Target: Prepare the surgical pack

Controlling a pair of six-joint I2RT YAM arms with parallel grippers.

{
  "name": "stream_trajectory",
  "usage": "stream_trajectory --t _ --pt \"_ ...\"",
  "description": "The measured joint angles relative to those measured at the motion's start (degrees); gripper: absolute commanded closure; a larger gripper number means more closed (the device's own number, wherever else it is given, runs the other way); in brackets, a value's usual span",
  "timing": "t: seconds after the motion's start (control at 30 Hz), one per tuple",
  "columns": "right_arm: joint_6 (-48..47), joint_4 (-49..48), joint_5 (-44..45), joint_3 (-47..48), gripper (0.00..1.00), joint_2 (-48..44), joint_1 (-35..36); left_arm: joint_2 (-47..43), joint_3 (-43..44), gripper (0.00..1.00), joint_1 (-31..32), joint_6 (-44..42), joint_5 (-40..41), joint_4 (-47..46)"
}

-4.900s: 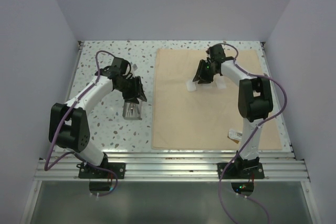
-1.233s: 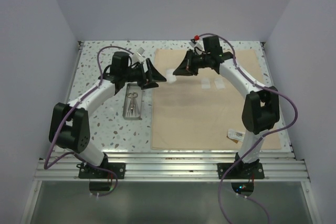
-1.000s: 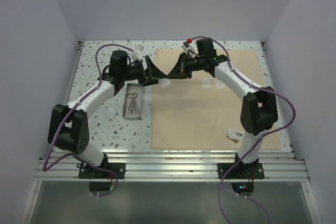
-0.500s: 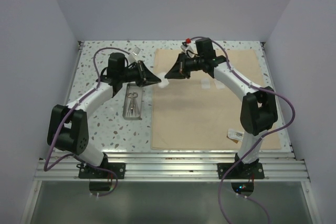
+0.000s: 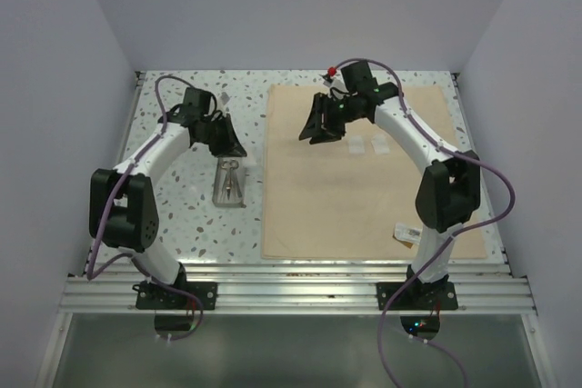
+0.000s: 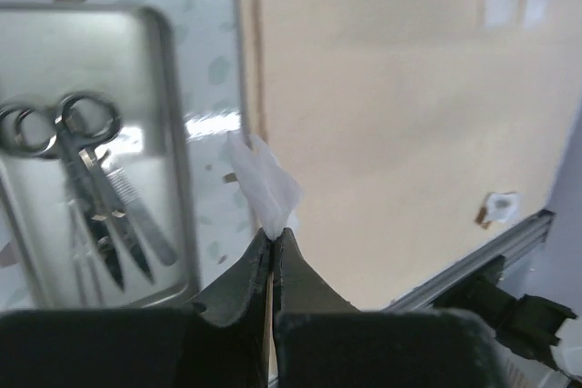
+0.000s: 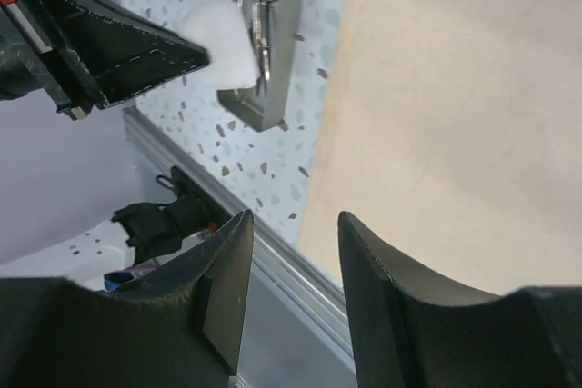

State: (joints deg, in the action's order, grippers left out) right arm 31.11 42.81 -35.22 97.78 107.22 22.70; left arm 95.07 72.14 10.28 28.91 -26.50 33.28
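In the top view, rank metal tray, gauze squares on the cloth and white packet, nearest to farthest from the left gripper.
1. Metal tray, nearward of the left gripper, which pinches another gauze square.
2. Gauze squares, to its right on the cloth.
3. White packet, at the cloth's near right corner.

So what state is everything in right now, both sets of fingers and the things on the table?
Left fingers: shut on a gauze square.
Right fingers: open, empty.
Cloth: spread flat.
Tray: holding scissors.
Other gauze squares: lying on the cloth.
Packet: lying on the cloth.
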Motion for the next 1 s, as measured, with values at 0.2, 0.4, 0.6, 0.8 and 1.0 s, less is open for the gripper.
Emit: stream_trajectory --t 0.2,0.4,0.6,0.8,1.0 --pt "-3.7 3.8 2.7 -1.7 0.54 1.3 -0.6 3.0 0.0 1.00 -1.6 -6.1 7.1 8.3" --pt "-5.6 4.8 2.8 -2.6 0.55 1.5 -0.6 6.4 0.5 1.00 -2.4 -9.6 8.8 9.7" --pt "-6.7 4.9 2.8 -2.6 0.56 1.7 -0.6 10.5 4.9 1.00 -2.6 -12.4 9.2 9.9" --pt "-7.0 4.9 2.8 -2.7 0.56 2.7 -0.6 14.1 10.2 1.00 -2.7 -13.7 8.5 9.7" --pt "-7.6 5.0 2.8 -2.7 0.57 3.1 -0.6 18.6 12.5 1.00 -2.7 -15.0 7.6 9.9"
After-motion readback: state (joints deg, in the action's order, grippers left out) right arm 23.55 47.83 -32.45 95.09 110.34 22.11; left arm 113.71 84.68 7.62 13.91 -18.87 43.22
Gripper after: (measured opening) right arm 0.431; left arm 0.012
